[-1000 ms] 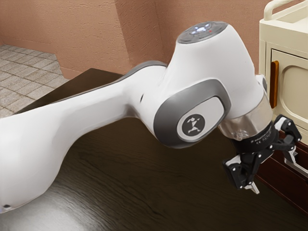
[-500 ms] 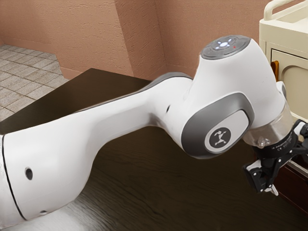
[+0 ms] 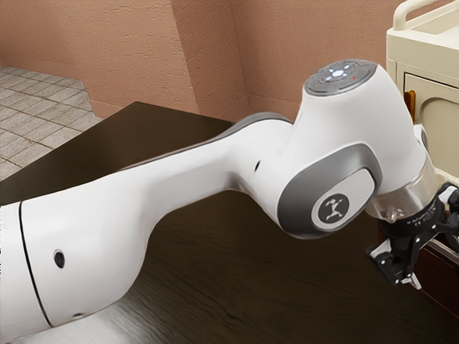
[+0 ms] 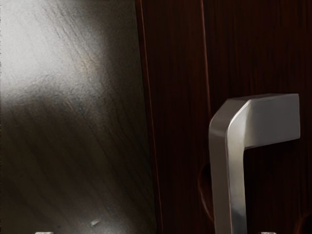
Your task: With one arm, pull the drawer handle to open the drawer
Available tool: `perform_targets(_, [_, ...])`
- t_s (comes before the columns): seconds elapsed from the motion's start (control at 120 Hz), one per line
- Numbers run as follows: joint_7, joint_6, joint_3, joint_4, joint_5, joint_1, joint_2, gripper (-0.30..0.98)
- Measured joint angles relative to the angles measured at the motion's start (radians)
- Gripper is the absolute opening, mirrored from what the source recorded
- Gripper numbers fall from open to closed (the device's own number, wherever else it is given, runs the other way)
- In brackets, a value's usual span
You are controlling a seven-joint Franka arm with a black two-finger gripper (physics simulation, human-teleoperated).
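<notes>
One table point(image 3: 215, 272) lies near two parted fingers point(image 3: 412, 280) and one handle point(image 4: 236, 180).

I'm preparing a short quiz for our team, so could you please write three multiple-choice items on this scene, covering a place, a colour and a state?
1. Where is the silver handle mounted?
A) on a pink wall
B) on a dark reddish-brown front
C) on floor tiles

2. What colour is the cart at the exterior view's right?
A) cream
B) green
C) black

3. How are the fingers?
A) shut on the handle
B) touching each other
C) spread apart

1 B: the wrist view shows it there.
2 A: its frame is cream.
3 C: the wrist view shows their tips wide apart.
</notes>
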Motion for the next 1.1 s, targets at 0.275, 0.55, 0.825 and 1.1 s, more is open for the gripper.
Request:
perform_targets(0.275, [0.003, 0.017, -0.02, 0.03, -0.005, 0.023, 0.033, 0.42])
perform_targets(0.55, [0.006, 0.023, -0.018, -0.006, -0.032, 0.02, 0.016, 0.29])
perform_targets(0.825, [0.008, 0.024, -0.018, -0.13, -0.022, 0.011, -0.08, 0.23])
perform_targets(1.1, [0.007, 0.025, -0.017, -0.194, 0.007, -0.003, -0.136, 0.23])
